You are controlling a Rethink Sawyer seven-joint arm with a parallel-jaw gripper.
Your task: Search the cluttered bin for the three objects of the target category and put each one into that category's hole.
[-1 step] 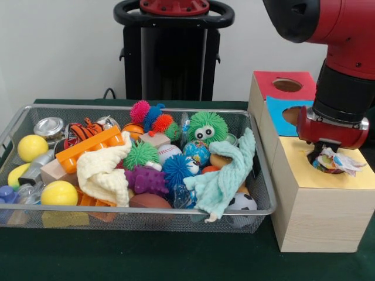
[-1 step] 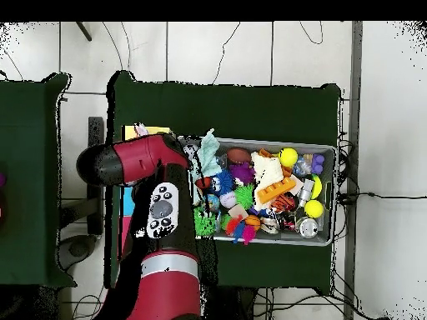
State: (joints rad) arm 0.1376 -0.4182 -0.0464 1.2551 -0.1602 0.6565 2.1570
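Tool down over the yellow box's hole, pinching a crinkly wrapped packet, wire bin packed with toys alongside.

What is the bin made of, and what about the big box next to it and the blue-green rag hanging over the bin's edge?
The bin looks like thin metal wire mesh, silvery and see-through. The box looks like pale wood: light grain lines run along its side, and coloured sheets, perhaps paper, cover its top. The rag looks like soft fuzzy cloth, since it droops in limp folds.
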